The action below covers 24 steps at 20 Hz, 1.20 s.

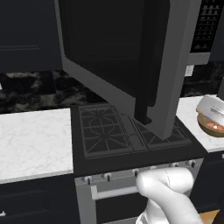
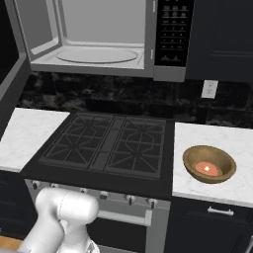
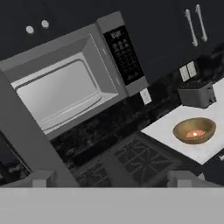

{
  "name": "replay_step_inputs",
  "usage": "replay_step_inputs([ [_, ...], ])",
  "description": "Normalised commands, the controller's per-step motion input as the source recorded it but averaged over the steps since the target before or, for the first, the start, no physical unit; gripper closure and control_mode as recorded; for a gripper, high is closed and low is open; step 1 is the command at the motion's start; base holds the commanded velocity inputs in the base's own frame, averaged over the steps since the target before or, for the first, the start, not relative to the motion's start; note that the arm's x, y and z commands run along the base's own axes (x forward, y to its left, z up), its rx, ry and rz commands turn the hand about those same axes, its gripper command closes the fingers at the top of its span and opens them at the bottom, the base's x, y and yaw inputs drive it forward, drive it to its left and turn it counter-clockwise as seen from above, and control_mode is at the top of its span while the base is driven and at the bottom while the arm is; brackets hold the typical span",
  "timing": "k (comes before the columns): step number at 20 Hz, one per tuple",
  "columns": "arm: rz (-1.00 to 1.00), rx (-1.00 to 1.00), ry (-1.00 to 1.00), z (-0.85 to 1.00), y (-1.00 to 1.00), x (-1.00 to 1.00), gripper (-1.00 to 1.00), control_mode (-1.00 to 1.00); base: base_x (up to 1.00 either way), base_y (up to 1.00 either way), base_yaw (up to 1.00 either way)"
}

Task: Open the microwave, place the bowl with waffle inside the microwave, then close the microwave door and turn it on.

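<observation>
Microwave open above the stove, my gripper [image 3: 109,177] spread wide and holding nothing.

The microwave door [image 1: 127,61] hangs swung out to the left, baring the microwave's [image 2: 99,39] pale grey cavity and round glass plate. The round wooden bowl with waffle [image 2: 209,163] sits on the white marble counter [image 2: 232,143] right of the black gas cooktop [image 2: 106,143]; dark cabinets and speckled backsplash surround.
</observation>
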Motion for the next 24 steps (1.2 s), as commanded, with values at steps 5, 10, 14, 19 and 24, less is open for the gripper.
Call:
replay_step_inputs([
  [5,0.65,0.21,0.01,-0.21,-0.56,-0.07,-1.00,-1.00,0.00,0.00,0.00],
  [10,0.67,0.23,0.05,-0.26,-0.40,0.17,-1.00,-1.00,0.00,0.00,0.00],
  [14,0.60,0.24,0.17,-0.24,-0.16,0.84,-1.00,-1.00,0.00,0.00,0.00],
  [19,0.36,0.17,0.19,-0.02,0.13,1.00,-1.00,-1.00,0.00,0.00,0.00],
  [24,0.21,0.03,0.02,-0.02,0.73,0.70,-1.00,-1.00,0.00,0.00,0.00],
])
